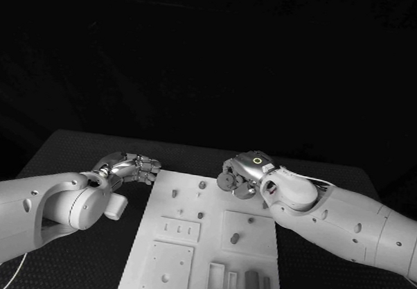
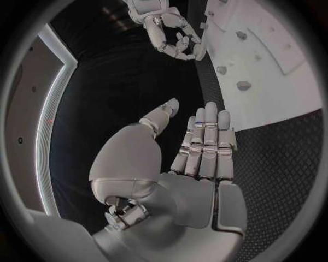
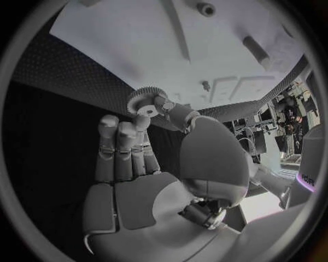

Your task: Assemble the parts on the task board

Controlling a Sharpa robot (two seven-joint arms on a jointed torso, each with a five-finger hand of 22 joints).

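Looking down from the head camera, I see the board running lengthwise away from me down the middle of the table, its near end crowded with a square plate, frames and blocks, then a slotted block beside another raised plate, then small pegs toward the far end. Bare black table lies on both long sides, though each forearm lies over much of it, and a strip beyond the far edge sits free. My left hand hangs just off the board's far left corner, apart from it; the left wrist view shows its fingers straight, together and released, holding nothing, with the board's edge close beside them. My right hand sits over the far right part of the board. From the head I only make out dark round shapes under it; the right wrist view settles it, showing a toothed gear pinched between thumb and fingertip, held above the board. The left wrist view catches that hand from across the board with its fingers curled, but I cannot pick out the gear there.
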